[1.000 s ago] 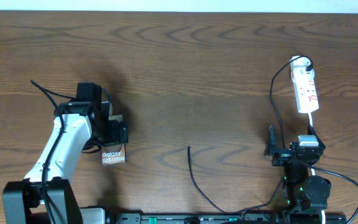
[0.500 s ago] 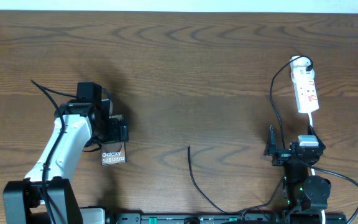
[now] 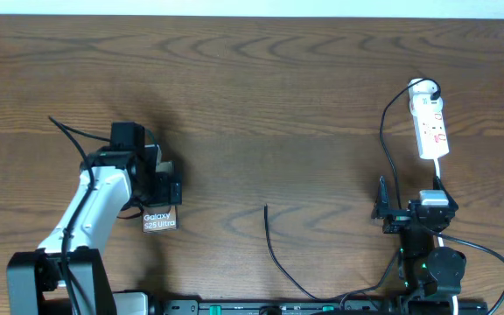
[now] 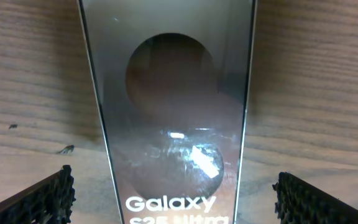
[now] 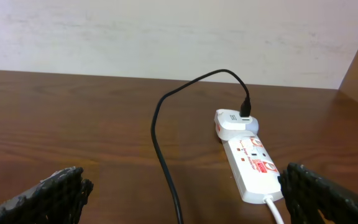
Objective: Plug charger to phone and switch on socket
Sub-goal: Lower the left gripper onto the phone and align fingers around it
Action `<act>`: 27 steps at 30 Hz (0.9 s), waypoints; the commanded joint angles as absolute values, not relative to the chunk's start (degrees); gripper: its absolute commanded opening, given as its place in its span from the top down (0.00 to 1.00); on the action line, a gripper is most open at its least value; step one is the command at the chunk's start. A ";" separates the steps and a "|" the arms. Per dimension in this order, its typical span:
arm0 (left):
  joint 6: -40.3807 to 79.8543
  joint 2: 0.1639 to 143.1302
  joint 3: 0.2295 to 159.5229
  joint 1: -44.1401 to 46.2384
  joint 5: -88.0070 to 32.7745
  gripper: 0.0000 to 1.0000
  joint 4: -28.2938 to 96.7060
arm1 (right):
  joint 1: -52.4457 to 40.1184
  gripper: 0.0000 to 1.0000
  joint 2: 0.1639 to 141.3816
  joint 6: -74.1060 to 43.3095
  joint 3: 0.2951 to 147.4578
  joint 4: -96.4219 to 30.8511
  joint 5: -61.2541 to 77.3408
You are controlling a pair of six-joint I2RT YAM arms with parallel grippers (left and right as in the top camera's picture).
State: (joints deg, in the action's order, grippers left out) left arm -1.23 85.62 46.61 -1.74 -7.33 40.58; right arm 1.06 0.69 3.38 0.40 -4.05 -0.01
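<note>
The left gripper (image 4: 176, 196) is hovering over the phone (image 4: 173, 112), spread wide either side, not touching; the right gripper (image 5: 188, 193) is sitting equally wide, facing the socket (image 5: 248, 162)

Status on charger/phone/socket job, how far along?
Done: charger cable runs into the white plug on the socket. In hand: left jaws open astride the phone, not gripping. Left: connector tip lies loose, apart from the phone; socket untouched, right jaws parked open.

Counter (image 3: 269, 96): dark wood grain, smooth, low sheen. Phone (image 4: 173, 106): glossy, mirror-like reflective face. Socket (image 5: 252, 163): smooth white plastic. Charger (image 5: 156, 144): matt black cable. Fingers (image 4: 45, 198): black, ribbed texture.
</note>
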 commanded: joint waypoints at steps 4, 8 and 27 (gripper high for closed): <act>-1.91 85.89 45.45 -1.91 -7.01 0.01 39.66 | 1.52 0.01 0.34 2.83 0.32 -4.32 -0.47; -1.91 85.89 45.43 -1.89 -7.03 0.01 38.81 | 1.52 0.01 0.34 2.81 0.32 -4.32 -0.47; -3.68 85.89 45.30 -1.39 -7.03 0.01 35.62 | 1.52 0.01 0.34 2.83 0.32 -4.32 -0.47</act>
